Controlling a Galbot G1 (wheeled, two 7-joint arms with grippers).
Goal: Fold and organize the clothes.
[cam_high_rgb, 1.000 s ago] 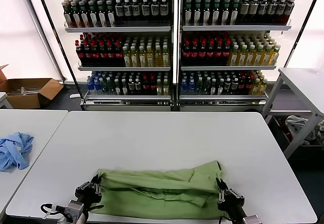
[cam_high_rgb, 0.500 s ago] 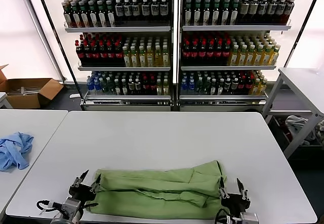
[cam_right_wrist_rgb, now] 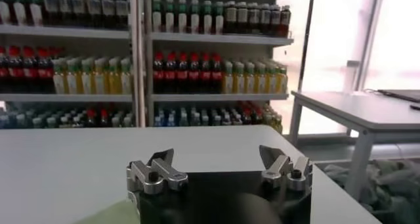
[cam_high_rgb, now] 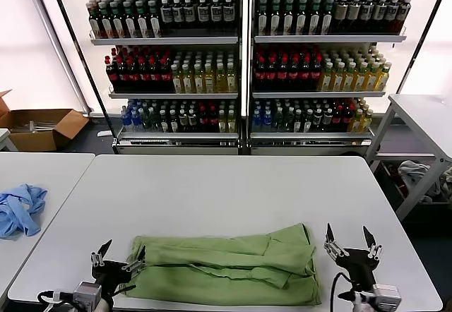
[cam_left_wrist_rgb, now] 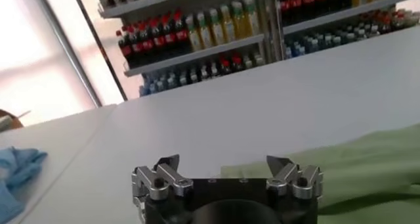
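The light green shirt (cam_high_rgb: 226,262) lies folded into a long band along the near edge of the white table (cam_high_rgb: 233,185). My left gripper (cam_high_rgb: 121,254) stands open at the shirt's left end, one fingertip close over the cloth, nothing held. My right gripper (cam_high_rgb: 347,236) stands open just off the shirt's right end, apart from it. In the left wrist view the open left gripper (cam_left_wrist_rgb: 223,161) has green cloth (cam_left_wrist_rgb: 367,159) beyond and beside it. In the right wrist view the open right gripper (cam_right_wrist_rgb: 216,154) faces bare tabletop, with a corner of the shirt (cam_right_wrist_rgb: 115,212) beside it.
A light blue garment (cam_high_rgb: 20,210) lies on the neighbouring table at the left. Shelves of bottles (cam_high_rgb: 240,65) stand behind the table. A cardboard box (cam_high_rgb: 42,128) sits on the floor at far left. Another table (cam_high_rgb: 424,111) stands at the right.
Both grippers have opened and let go of the shirt's ends, and the right one has drawn outward away from the cloth. The shirt has settled flat on the table.
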